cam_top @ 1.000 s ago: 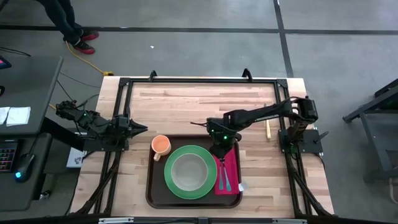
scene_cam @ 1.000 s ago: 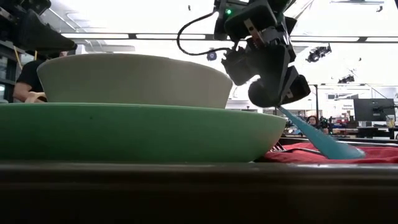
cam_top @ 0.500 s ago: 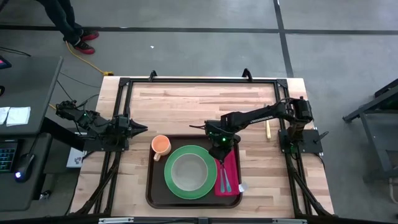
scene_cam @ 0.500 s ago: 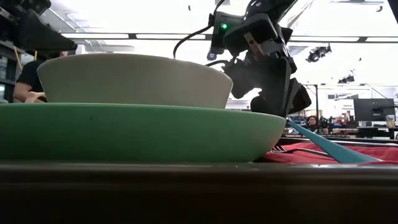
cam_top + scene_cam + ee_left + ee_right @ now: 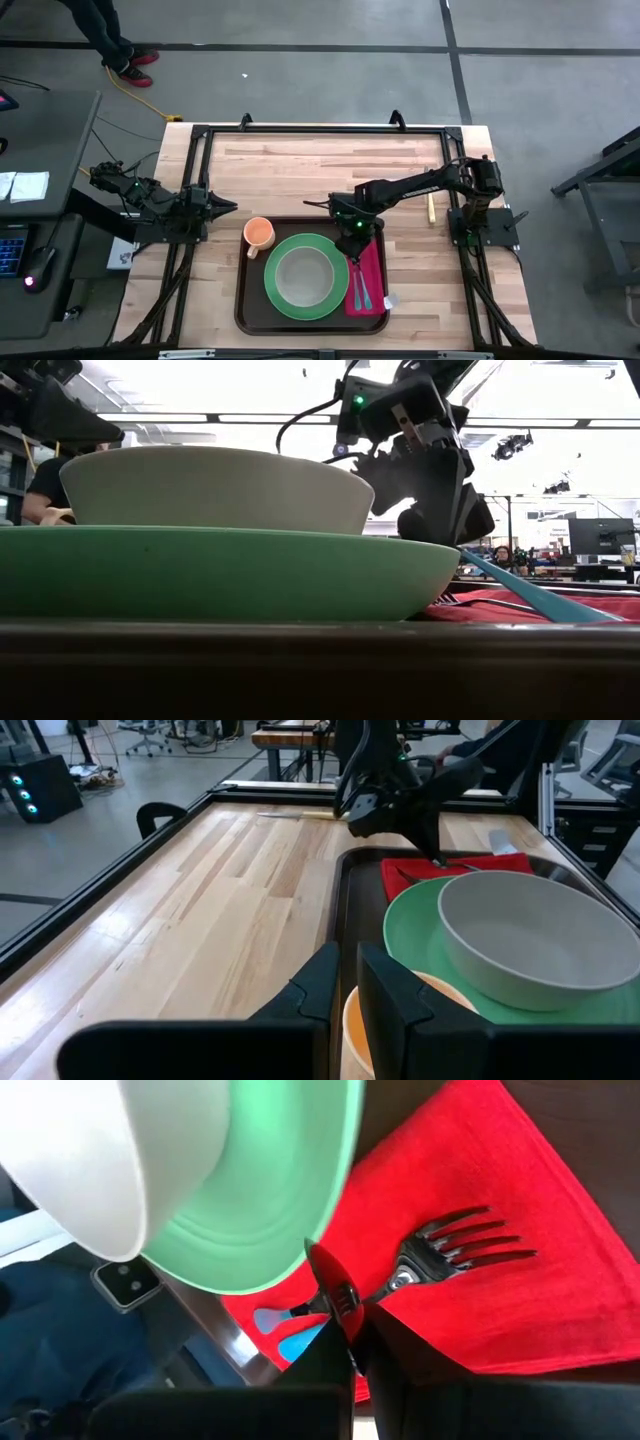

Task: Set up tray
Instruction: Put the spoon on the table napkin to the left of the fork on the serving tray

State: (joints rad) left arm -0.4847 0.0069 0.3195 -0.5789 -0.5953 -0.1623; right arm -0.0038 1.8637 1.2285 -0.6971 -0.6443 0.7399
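The dark brown tray (image 5: 243, 300) lies at the table's near middle. It carries a green plate (image 5: 275, 297) with a white bowl (image 5: 303, 275) on it, an orange cup (image 5: 259, 233) and a red napkin (image 5: 368, 268). A fork (image 5: 455, 1245) lies flat on the napkin. My right gripper (image 5: 352, 243) stands over the napkin's far end, shut on a blue-handled utensil (image 5: 520, 592). My left gripper (image 5: 230, 207) waits at the table's left edge with a narrow gap between its fingers (image 5: 385, 995) and nothing in it. My right gripper pinches the utensil's thin metal end (image 5: 330, 1285) between its two shut fingers. They come slanting down from the far side. The blue handle (image 5: 540, 600) runs away from the fingers at a shallow slant toward the napkin (image 5: 500, 600); whether its free end rests there I cannot tell.
A black frame (image 5: 200, 135) borders the table. A small pale stick (image 5: 431, 208) lies on the bare wood right of the tray. A whitish bit (image 5: 390, 298) shows at the tray's near right corner. A person (image 5: 45, 480) sits beyond the table.
My right gripper has sunk a little toward the napkin, still shut on the utensil. The blue handle has tipped from a steeper slant to a flatter one, lying closer to the red cloth.
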